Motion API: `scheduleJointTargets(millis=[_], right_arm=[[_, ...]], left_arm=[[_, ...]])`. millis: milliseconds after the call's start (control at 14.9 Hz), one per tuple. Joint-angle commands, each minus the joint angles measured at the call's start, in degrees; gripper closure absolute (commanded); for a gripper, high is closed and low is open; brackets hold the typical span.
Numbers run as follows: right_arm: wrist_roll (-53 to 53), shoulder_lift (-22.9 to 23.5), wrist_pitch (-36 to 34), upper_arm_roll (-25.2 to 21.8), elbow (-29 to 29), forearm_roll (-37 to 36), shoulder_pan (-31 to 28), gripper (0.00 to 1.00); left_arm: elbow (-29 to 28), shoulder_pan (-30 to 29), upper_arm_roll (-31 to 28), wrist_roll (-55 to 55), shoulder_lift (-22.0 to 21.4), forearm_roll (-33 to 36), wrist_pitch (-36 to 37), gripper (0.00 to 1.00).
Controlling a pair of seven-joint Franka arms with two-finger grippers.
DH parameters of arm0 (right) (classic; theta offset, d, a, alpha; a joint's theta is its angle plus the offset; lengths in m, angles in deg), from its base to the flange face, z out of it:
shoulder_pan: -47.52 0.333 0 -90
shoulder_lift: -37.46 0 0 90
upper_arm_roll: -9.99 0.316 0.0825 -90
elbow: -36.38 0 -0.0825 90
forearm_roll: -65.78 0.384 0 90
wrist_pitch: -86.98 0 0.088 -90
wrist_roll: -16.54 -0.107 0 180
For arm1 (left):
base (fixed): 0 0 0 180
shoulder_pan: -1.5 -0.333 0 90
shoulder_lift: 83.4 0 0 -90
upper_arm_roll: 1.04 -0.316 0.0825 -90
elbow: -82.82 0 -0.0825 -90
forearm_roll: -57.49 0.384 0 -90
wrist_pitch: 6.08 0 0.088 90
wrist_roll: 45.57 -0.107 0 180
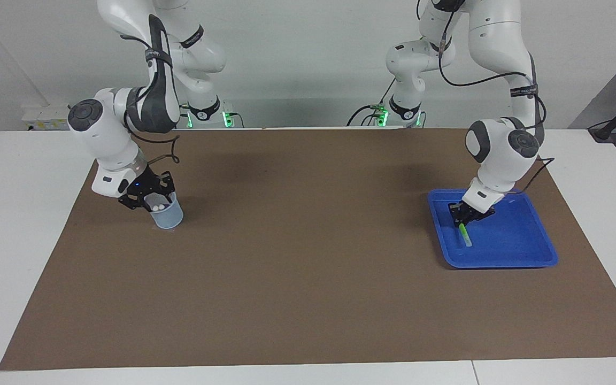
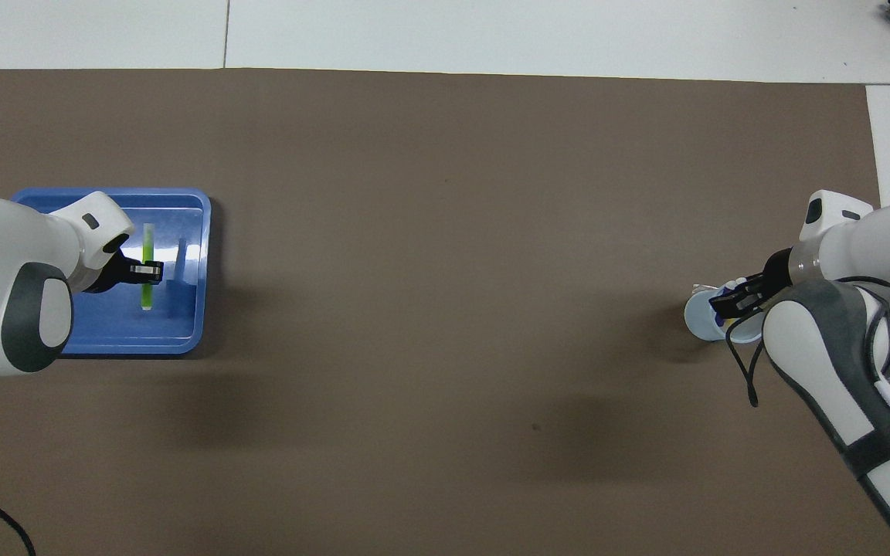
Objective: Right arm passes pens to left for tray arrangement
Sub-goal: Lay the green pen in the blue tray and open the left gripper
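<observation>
The bright blue tray lies at the left arm's end of the table. My left gripper hangs low over the tray, shut on the green pen, whose pale end slants down toward the tray floor. From overhead the left gripper crosses the middle of the green pen inside the tray. My right gripper is at the mouth of a small pale blue cup, where pale pen ends stick up. In the overhead view the right gripper covers part of the cup.
A brown mat covers the table between the cup and the tray. White table borders the mat on three sides.
</observation>
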Motion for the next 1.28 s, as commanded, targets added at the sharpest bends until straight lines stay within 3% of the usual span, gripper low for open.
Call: scheduleJointTargets(millis=[0,67,202,336,470,739,806,873,941,1209], right_arm=[[-2.4,0.6,0.8,0.9,-0.1,-0.8,-1.0,0.62],[-3.8,1.0,0.9,1.0,-0.6,-0.8,-1.0,0.67],[-5.2,1.1,0.9,1.0,-0.9,-0.8,-0.9,0.78],[-5.2,1.1,0.6,1.0,-0.9,-0.8,-0.9,1.0],[-5.2,1.0,-0.2,1.0,-0.9,-0.8,-1.0,1.0],[-5.2,0.7,-1.3,0.9,-0.9,-0.8,-1.0,1.0],[-5.2,0.8,-1.1,1.0,-1.0,-0.8,-1.1,0.93],[-5.2,1.0,-1.0,1.0,-1.5,-0.8,-1.0,0.6],[-5.2,1.2,-1.3,1.0,-2.6,-0.8,-0.8,0.55],[-7.8,1.9,-1.6,1.0,-4.3,0.1,-0.2,0.55]], left_arm=[[-2.5,-1.1,0.4,0.2,0.6,1.1,-4.4,1.0],[-2.7,-1.1,0.4,0.1,0.6,1.1,-4.7,1.0],[-2.7,-1.0,0.4,0.0,0.8,1.1,-4.8,0.66],[-2.6,-1.2,0.5,0.3,0.8,1.0,-4.7,0.48],[-2.3,-1.3,0.5,0.7,0.9,0.9,-4.5,0.31],[-0.6,-1.3,0.5,0.8,0.9,0.4,-1.8,0.3],[1.2,-1.3,0.5,0.8,0.9,0.4,1.1,0.3],[3.4,-1.2,0.5,0.8,0.8,0.3,4.8,0.3],[6.0,-1.2,0.6,0.8,0.7,0.3,8.7,0.3],[13.8,-0.9,0.5,1.1,0.1,-2.5,20.6,0.3]])
